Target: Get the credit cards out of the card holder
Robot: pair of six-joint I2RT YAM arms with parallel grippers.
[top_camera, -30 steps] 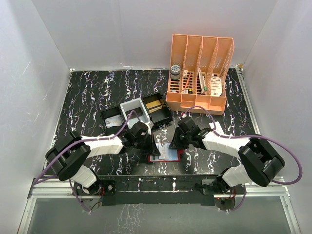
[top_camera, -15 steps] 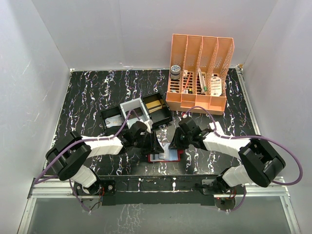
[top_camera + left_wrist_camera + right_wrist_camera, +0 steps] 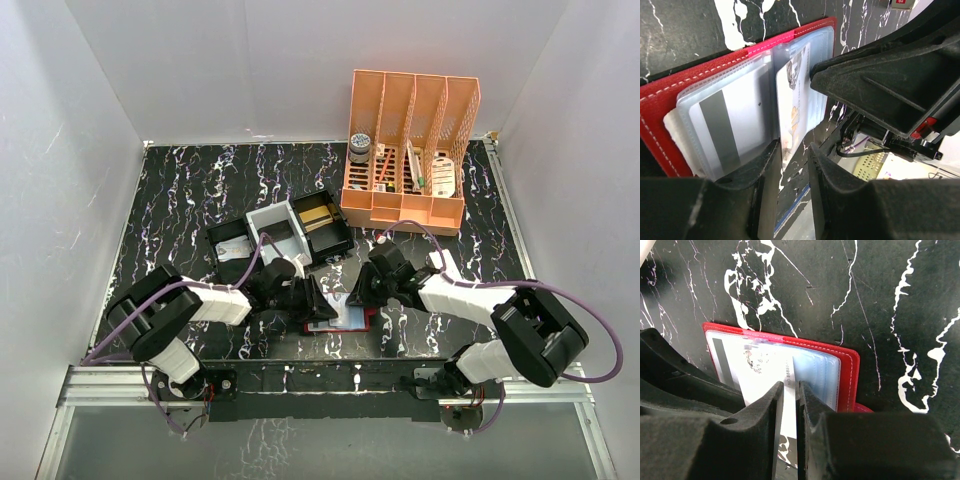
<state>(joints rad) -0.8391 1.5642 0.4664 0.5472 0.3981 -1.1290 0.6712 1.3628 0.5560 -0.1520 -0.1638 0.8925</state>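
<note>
The red card holder [image 3: 372, 318] lies open on the black marbled table near the front edge, and it also shows in the left wrist view [image 3: 670, 90] and the right wrist view [image 3: 847, 370]. Its clear sleeves hold a grey-striped credit card [image 3: 725, 125]. My right gripper [image 3: 791, 386] [image 3: 360, 296] is shut on a pale white credit card [image 3: 760, 375] that sticks partly out of a sleeve. My left gripper [image 3: 792, 146] [image 3: 313, 298] stands on the holder's left half, jaws a narrow gap apart, with the pale card's end [image 3: 792, 95] at the gap.
A black compartmented tray with a grey insert [image 3: 285, 228] sits just behind the grippers. An orange desk organizer [image 3: 408, 150] stands at the back right. The two grippers are almost touching over the holder. The table's front rail [image 3: 320, 380] is close by.
My left gripper has turned slightly but barely moved. The pale card now shows further out of the sleeve in my right gripper.
</note>
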